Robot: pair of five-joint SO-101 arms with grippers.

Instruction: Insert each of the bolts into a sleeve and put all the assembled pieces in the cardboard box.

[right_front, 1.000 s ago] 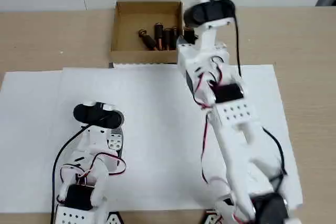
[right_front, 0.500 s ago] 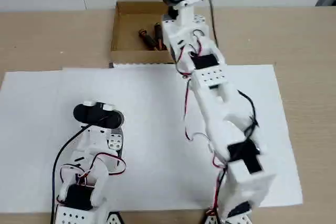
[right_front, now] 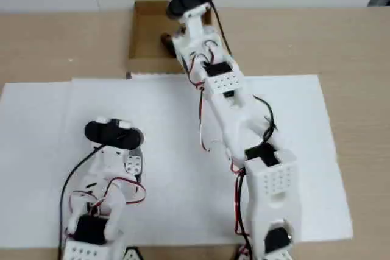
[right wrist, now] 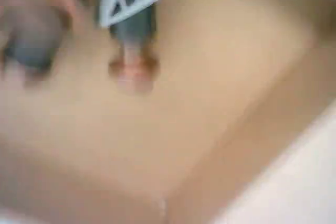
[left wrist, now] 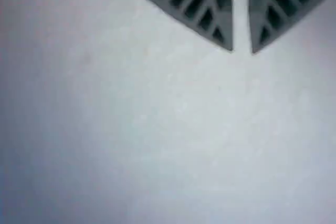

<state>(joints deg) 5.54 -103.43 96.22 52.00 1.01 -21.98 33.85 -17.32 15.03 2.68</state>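
Note:
The cardboard box [right_front: 146, 28] stands at the table's far edge, and my right arm [right_front: 210, 74] stretches over it and covers most of its inside. One dark assembled piece [right_front: 166, 39] peeks out beside the arm. Inside the box, my right gripper [right wrist: 131, 19] is shut on a dark sleeve with a copper bolt end [right wrist: 134, 59], just above the box floor [right wrist: 226, 77]. Other assembled pieces [right wrist: 31, 40] lie blurred beside it. My left gripper [left wrist: 241, 48] hovers shut and holds nothing over the white paper [left wrist: 157, 140].
A large white paper sheet [right_front: 170, 126] covers the near table; bare wood surrounds the box. My left arm [right_front: 106, 168] sits folded at the near left corner. The box's wall [right wrist: 252, 145] rises close beside the held piece.
My right arm has swung left from the box's right edge to over its middle and stretched further out. The left arm has not moved.

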